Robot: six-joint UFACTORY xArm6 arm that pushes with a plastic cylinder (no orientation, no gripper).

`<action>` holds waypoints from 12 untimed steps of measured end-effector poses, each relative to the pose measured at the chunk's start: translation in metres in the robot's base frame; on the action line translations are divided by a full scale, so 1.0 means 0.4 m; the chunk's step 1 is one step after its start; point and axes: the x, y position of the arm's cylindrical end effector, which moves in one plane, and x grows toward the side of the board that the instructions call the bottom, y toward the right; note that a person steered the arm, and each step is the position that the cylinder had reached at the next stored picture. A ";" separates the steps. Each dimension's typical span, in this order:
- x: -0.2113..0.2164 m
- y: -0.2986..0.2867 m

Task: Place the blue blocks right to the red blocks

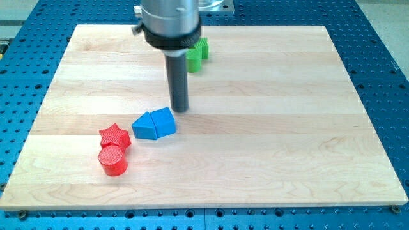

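Observation:
Two blue blocks lie touching near the board's lower left: a blue triangular block (144, 126) and, on its right, a blue house-shaped block (163, 122). To their left sit a red star block (114, 135) and, just below it, a red cylinder (113, 160), touching each other. The blue triangle lies a little to the right of the red star. My tip (181, 109) stands just above and to the right of the blue house-shaped block, close to its upper edge.
A green block (197, 55) sits near the view's top, partly hidden behind the rod. The wooden board (287, 140) lies on a blue perforated table (383, 38).

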 end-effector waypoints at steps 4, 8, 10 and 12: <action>0.389 -0.022; 0.326 -0.328; 0.231 -0.328; 0.186 -0.329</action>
